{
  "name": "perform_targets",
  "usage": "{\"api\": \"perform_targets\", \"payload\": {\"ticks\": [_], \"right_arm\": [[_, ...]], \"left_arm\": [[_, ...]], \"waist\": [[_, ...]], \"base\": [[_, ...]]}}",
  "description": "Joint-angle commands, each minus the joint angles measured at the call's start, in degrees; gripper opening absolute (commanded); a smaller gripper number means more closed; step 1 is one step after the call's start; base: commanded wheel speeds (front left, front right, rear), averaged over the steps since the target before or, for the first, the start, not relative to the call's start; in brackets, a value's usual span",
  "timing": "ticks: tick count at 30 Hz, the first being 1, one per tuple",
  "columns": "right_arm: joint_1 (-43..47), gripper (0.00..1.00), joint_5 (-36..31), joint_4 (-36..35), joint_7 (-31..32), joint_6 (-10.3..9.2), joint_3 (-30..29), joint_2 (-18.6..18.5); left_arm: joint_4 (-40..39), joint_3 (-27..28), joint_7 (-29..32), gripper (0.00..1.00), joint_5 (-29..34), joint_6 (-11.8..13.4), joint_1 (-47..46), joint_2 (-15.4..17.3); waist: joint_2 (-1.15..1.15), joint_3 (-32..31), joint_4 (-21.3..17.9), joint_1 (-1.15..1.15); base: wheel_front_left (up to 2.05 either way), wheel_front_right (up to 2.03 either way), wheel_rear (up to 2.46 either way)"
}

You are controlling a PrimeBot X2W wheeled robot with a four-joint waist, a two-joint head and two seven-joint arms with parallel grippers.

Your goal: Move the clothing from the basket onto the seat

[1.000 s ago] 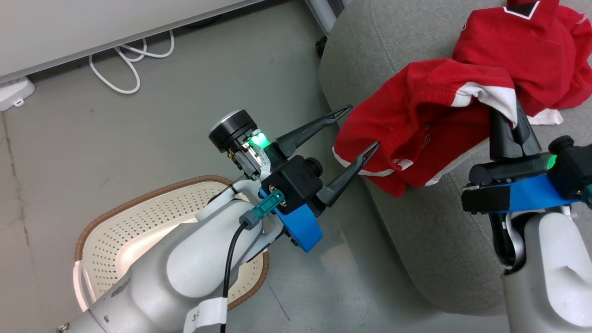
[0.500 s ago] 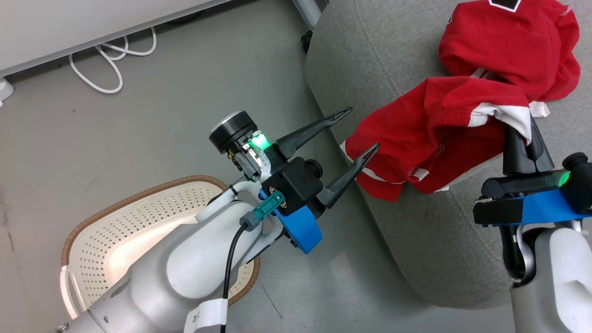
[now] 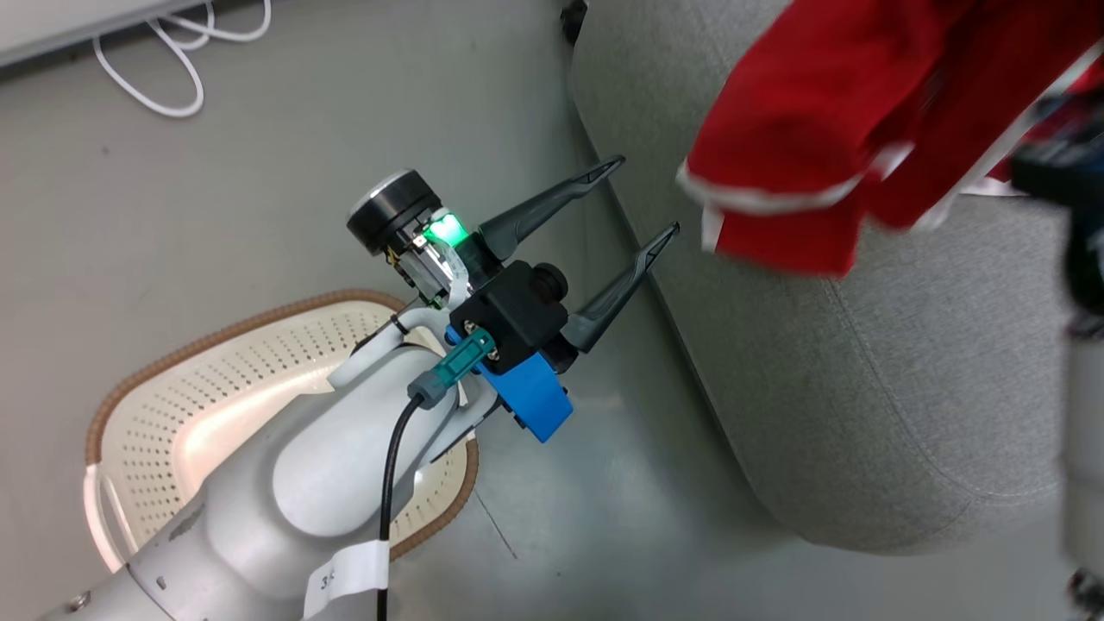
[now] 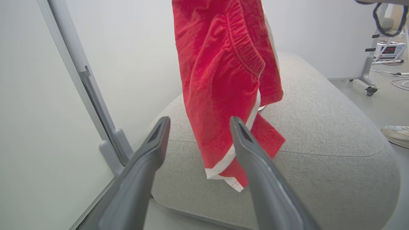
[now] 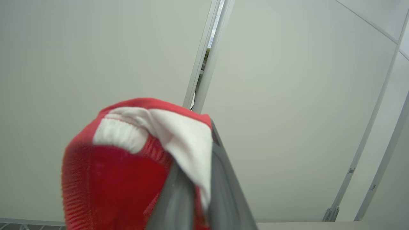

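Observation:
A piece of red clothing with white trim hangs in the air over the grey seat, blurred in the head view. My right gripper is shut on its white-and-red waistband, and its dark body shows at the right edge. In the left wrist view the same clothing dangles above the seat, just beyond my fingers. My left gripper stands open and holds nothing, beside the seat's rounded edge. The cream basket sits on the floor at lower left, partly hidden under my left arm.
White cables lie on the grey floor by the wall. A partition post stands left of the seat. A wheeled stand and a person's shoe are to the right of the seat.
My right gripper has risen with the red clothing, lifting it off the seat's edge so that it hangs free. The head camera has shifted. My left gripper stays open.

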Motion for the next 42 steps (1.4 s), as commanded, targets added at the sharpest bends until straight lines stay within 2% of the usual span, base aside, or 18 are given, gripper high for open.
{"api": "perform_targets", "payload": {"ticks": [1, 5, 8, 11, 14, 15, 21, 25, 32, 42], "right_arm": [[-4.89, 0.0, -0.42, -0.78, -0.2, -0.01, -2.32, -2.25], [-13.12, 0.0, -0.61, -1.47, -0.19, -0.01, -8.48, -6.96], [-17.87, 0.0, 0.06, -0.22, -0.19, -0.01, -13.46, -11.89], [-19.74, 0.0, 0.96, 2.38, -0.19, -0.01, -17.88, -16.46], [-19.57, 0.0, 0.91, 4.77, -0.13, -0.01, -20.21, -18.54], [-18.39, 0.0, 0.45, 7.28, -0.14, -0.01, -22.57, -19.86], [-15.63, 0.0, -1.65, 13.4, -0.14, -0.01, -25.36, -19.69], [-13.94, 0.0, -2.92, 18.88, -0.14, -0.01, -27.02, -17.23], [-11.2, 0.0, -4.07, 22.74, -0.13, -0.01, -27.89, -12.09], [-9.9, 0.0, -3.56, 27.3, -0.14, -0.01, -26.96, -9.49]], "left_arm": [[-0.45, 0.49, -0.17, 1.0, 0.52, 0.17, -1.33, 0.5], [-1.16, 0.4, -0.17, 1.0, 1.39, 0.13, -2.74, 1.19], [-1.78, 0.43, -0.17, 1.0, 1.81, 0.1, -3.93, 1.81], [-2.4, 0.53, -0.07, 1.0, 2.18, 0.09, -5.13, 2.41], [-3.03, 0.58, 0.1, 1.0, 2.55, 0.1, -5.98, 2.77], [-3.77, 0.53, 0.35, 1.0, 2.83, 0.1, -6.96, 2.99], [-5.93, 0.17, 1.04, 1.0, 3.56, 0.07, -8.82, 3.91], [-7.59, -0.48, 1.74, 1.0, 4.0, 0.05, -9.94, 4.69], [-8.95, -1.3, 2.6, 1.0, 4.16, 0.03, -10.5, 5.93], [-8.93, -1.54, 2.56, 1.0, 3.48, 0.2, -10.78, 6.53]], "waist": [[0.0, 2.68, 0.3, 0.0], [0.0, 5.9, 0.99, 0.0], [0.0, 8.2, 1.28, 0.0], [0.0, 10.6, 1.29, 0.0], [0.0, 12.17, 1.21, 0.0], [0.0, 13.83, 1.29, 0.0], [0.0, 17.52, 1.17, 0.0], [0.0, 20.05, 1.14, 0.0], [0.0, 21.56, 1.11, 0.0], [0.0, 21.56, 1.29, 0.0]], "base": [[0.0, 0.0, 0.0], [0.0, 0.0, 0.0], [0.0, 0.0, 0.0], [0.0, 0.0, 0.0], [0.0, 0.0, 0.0], [0.0, 0.0, 0.0], [0.0, 0.0, 0.0], [0.0, 0.0, 0.0], [0.0, 0.0, 0.0], [0.0, 0.0, 0.0]]}}
